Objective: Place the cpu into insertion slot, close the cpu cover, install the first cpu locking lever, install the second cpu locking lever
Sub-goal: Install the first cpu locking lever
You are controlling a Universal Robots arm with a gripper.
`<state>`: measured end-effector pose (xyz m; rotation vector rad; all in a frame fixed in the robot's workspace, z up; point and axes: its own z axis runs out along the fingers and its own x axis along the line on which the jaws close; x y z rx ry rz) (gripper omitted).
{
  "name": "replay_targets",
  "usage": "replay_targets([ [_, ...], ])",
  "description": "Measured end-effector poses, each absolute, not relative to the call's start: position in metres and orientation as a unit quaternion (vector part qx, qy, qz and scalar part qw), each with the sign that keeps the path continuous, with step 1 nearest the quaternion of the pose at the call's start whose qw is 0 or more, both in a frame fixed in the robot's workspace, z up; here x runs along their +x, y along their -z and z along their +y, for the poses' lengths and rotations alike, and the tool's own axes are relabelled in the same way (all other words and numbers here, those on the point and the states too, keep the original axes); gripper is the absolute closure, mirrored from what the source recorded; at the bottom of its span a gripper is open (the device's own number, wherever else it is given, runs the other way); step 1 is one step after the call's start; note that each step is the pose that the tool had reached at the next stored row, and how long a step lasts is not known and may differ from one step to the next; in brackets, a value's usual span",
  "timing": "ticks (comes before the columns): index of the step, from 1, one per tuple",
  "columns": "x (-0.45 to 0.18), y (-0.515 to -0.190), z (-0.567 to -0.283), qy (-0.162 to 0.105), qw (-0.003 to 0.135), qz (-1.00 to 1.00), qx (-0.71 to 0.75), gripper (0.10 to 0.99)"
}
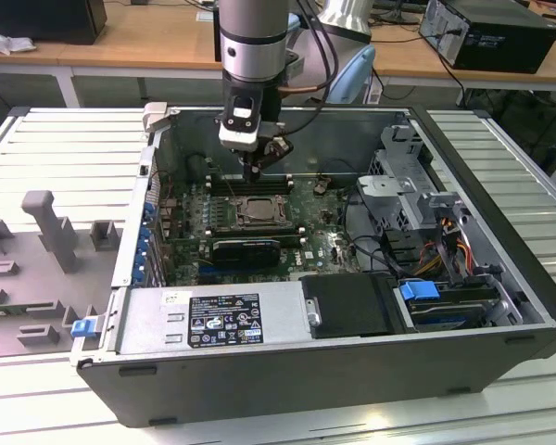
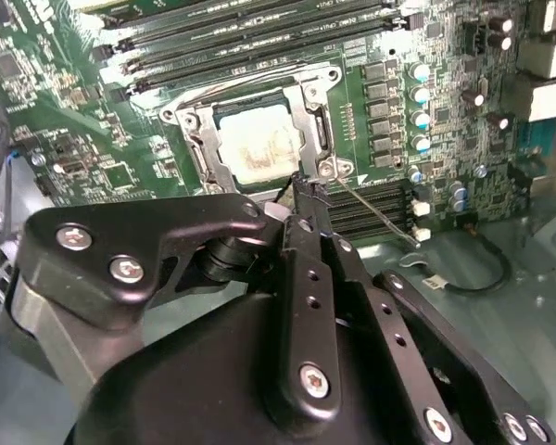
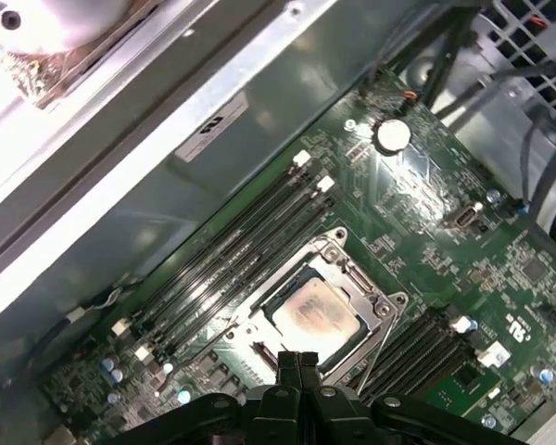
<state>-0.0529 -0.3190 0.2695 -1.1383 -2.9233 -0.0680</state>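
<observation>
Cpu: seated in slot, pale top showing through the window.
Cover: down flat over cpu, framing it.
Pincer: clenched with fingers together and nothing between them; tip just beside the slot's corner, low over the board.
Lever: thin wire running out from that same slot corner, slanting away over short memory slots; looks unlatched.
Other lever: wire lying along the slot's edge on the side of the long memory slots; latched or not, cannot tell.
Step in hand (judged): lever installing, with cpu placing and cover closing done; which of the two levers, cannot tell.
Need (judged): firm contact on a thin springy wire, pressed down and tucked sideways under its catch beside slot, with no slip onto board parts.
</observation>
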Motion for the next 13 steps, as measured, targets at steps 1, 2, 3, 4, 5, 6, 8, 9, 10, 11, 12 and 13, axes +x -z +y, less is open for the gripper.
replay_targets([
  [1,-0.0536,-0.2693,-0.3190,0.022,0.002,-0.935,-0.355,0.980],
  [2,-0.0540,-0.2690,-0.3190,0.022,0.002,-0.936,-0.350,0.980],
  [3,-0.0541,-0.2687,-0.3190,0.022,0.002,-0.939,-0.344,0.980],
  [4,-0.0541,-0.2675,-0.3190,0.022,0.003,-0.946,-0.325,0.980],
  [5,-0.0541,-0.2666,-0.3189,0.022,0.003,-0.951,-0.307,0.980],
  [6,-0.0542,-0.2664,-0.3190,0.021,0.004,-0.956,-0.293,0.980],
  [8,-0.0541,-0.2662,-0.3189,0.021,0.004,-0.967,-0.252,0.980],
  [9,-0.0541,-0.2662,-0.3189,0.021,0.005,-0.970,-0.242,0.980],
  [10,-0.0541,-0.2662,-0.3189,0.021,0.005,-0.972,-0.233,0.980],
  [11,-0.0541,-0.2662,-0.3189,0.021,0.005,-0.975,-0.222,0.980],
  [12,-0.0541,-0.2662,-0.3189,0.021,0.005,-0.977,-0.213,0.980],
  [13,-0.0541,-0.2662,-0.3189,0.021,0.006,-0.979,-0.201,0.980],
])
